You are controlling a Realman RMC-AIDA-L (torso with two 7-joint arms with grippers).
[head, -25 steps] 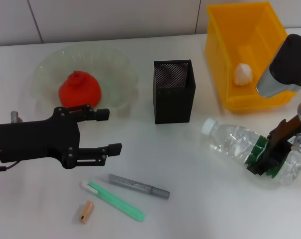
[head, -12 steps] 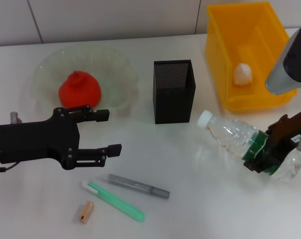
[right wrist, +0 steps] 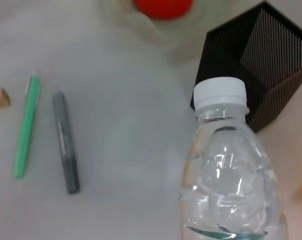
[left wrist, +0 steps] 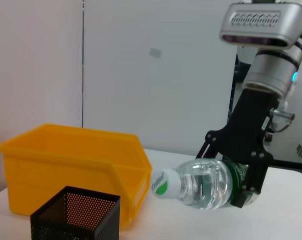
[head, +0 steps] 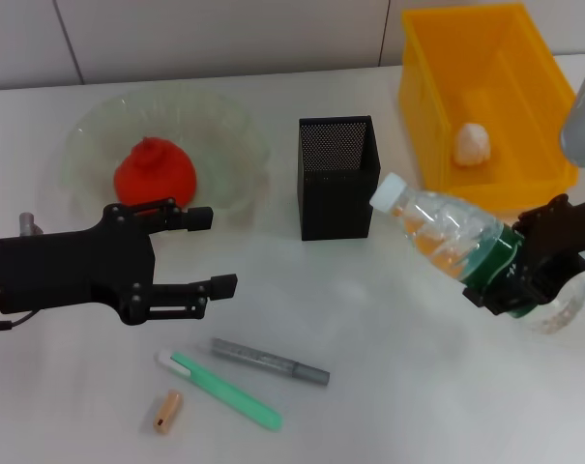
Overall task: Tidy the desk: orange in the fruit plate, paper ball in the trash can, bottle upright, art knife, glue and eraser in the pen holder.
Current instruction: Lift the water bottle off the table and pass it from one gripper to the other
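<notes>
My right gripper point(head: 512, 277) is shut on the green label of the clear bottle point(head: 439, 230). The bottle hangs tilted, its white cap up toward the black mesh pen holder point(head: 337, 179). In the left wrist view the bottle point(left wrist: 200, 184) is off the table in that gripper point(left wrist: 246, 176). The orange point(head: 155, 174) sits in the pale green fruit plate point(head: 229, 121). In the yellow trash can point(head: 420, 116) lies the paper ball point(head: 473, 143). My left gripper point(head: 218, 251) hovers open and empty at the left. Below it lie a grey stick point(head: 270, 362), a green stick point(head: 224, 390) and the tan eraser point(head: 166, 411).
I cannot tell which long stick is the art knife and which the glue. The right wrist view shows the bottle point(right wrist: 225, 165) above the table, with the pen holder point(right wrist: 270, 75), green stick point(right wrist: 25, 132) and grey stick point(right wrist: 66, 142) beyond it.
My right gripper has risen and turned, lifting the lying bottle off the table; its cap has swung up and left toward the pen holder. The left arm has not moved.
</notes>
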